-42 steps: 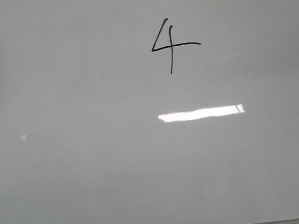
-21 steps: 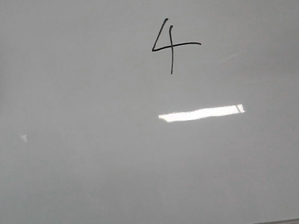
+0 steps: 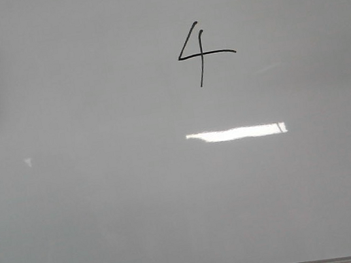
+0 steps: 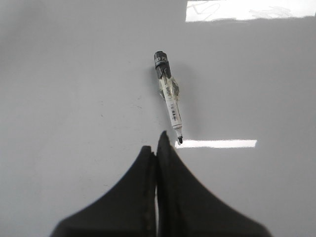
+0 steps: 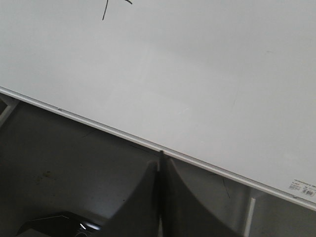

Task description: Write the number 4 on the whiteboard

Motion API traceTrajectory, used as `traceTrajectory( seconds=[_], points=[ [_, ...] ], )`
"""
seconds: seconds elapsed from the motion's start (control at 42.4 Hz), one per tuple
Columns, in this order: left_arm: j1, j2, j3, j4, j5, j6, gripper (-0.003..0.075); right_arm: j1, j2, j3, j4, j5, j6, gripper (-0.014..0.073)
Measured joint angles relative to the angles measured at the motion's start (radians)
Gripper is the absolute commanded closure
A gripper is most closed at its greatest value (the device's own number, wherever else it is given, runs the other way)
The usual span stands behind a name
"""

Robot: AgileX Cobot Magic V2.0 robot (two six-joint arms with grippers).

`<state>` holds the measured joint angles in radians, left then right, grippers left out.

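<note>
I see the number 4 (image 3: 201, 53) drawn in thin black lines high on the whiteboard (image 3: 107, 208), a bit right of the middle. It has a slanted line, a flat bar and a straight line down, so I think the writing is done.

The marker (image 4: 168, 96) lies flat on the board, just past the tip of my left gripper (image 4: 157, 148). Its fingers are pressed together and hold nothing. My right gripper (image 5: 160, 165) is squeezed closed too, with nothing in it, hanging over the board's lower edge (image 5: 98, 126).

To finish well, I would pull both arms back slowly and keep them off the ink, so the 4 does not smudge.
</note>
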<state>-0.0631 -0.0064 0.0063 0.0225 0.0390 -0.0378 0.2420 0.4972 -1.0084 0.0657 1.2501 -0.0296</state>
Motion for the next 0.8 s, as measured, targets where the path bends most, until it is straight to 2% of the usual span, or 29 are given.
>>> traceTrajectory(
  seconds=[0.212,0.307,0.495,0.802],
  points=[
    [0.000,0.000,0.000,0.000,0.000,0.000,0.0741,-0.013,-0.014,0.007,-0.005,-0.008,-0.006,0.0663],
    [0.000,0.000,0.000,0.000,-0.002,0.000,0.0741,-0.057,-0.062,0.064,-0.014,-0.079,-0.008,0.0663],
    [0.000,0.000,0.000,0.000,-0.002,0.000,0.0741,-0.178,-0.207,0.320,-0.017,-0.434,-0.010,0.0663],
    [0.000,0.000,0.000,0.000,-0.002,0.000,0.0741,-0.249,-0.403,0.765,-0.018,-0.929,-0.010,0.0663]
  ],
)
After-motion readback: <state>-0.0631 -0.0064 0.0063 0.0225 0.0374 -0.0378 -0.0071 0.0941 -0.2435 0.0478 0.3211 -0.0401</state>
